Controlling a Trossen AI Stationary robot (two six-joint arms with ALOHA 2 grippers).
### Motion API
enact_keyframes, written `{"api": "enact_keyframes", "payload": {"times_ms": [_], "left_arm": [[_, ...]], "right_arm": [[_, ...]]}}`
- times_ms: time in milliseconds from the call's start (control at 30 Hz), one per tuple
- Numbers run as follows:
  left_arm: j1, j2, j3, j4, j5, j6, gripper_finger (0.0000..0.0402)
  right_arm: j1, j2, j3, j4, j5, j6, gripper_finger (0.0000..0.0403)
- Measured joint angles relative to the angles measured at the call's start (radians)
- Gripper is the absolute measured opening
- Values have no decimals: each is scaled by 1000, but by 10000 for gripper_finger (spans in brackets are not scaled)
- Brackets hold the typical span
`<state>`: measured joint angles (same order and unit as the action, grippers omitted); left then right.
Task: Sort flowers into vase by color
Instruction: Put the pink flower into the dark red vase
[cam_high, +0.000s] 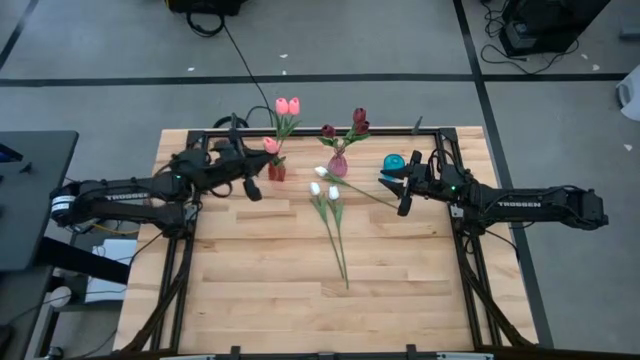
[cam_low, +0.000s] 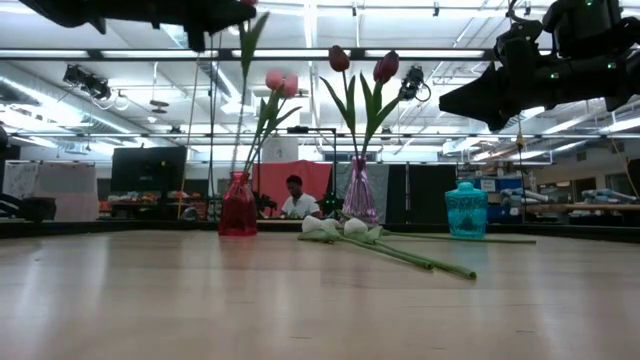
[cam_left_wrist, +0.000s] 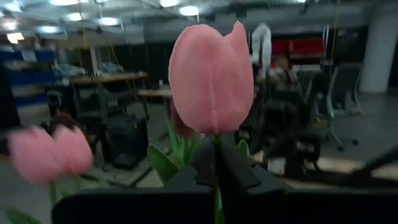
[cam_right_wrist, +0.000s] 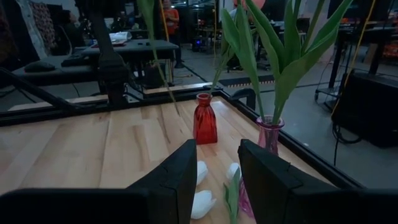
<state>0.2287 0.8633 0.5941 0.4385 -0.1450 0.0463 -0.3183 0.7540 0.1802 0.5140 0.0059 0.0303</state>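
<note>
Above the red vase (cam_high: 276, 171), the left gripper (cam_high: 262, 158) is pinching the green stem of a pink tulip (cam_high: 271, 146), with its fingers pressed tight, while two more pink tulips (cam_high: 288, 105) are standing in that vase. Near the teal vase (cam_high: 393, 162), the right gripper (cam_high: 393, 186) is hanging with its fingers spread and nothing between them, and white letters reading TROSSEN are showing on both arms. Dark red tulips (cam_high: 358, 119) are sitting in the pink vase (cam_high: 338, 165), and three white tulips (cam_high: 324, 188) are lying on the wooden table (cam_high: 250, 290) just beside it

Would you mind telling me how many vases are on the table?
3: a red glass vase holding pink tulips, a pinkish-purple glass vase holding dark red tulips, and an empty teal glass vase rightmost.
</note>
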Motion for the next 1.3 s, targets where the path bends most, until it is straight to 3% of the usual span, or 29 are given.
{"api": "enact_keyframes", "payload": {"times_ms": [300, 800, 1300], "left_arm": [[0, -64, 2, 12, -76, 55, 7], [0, 61, -11, 97, -80, 52, 7], [0, 52, -11, 98, -84, 52, 7]], "right_arm": [[0, 0, 0, 0, 0, -6, 133], [0, 0, 0, 0, 0, -7, 133], [0, 0, 0, -1, 0, -7, 133]]}}
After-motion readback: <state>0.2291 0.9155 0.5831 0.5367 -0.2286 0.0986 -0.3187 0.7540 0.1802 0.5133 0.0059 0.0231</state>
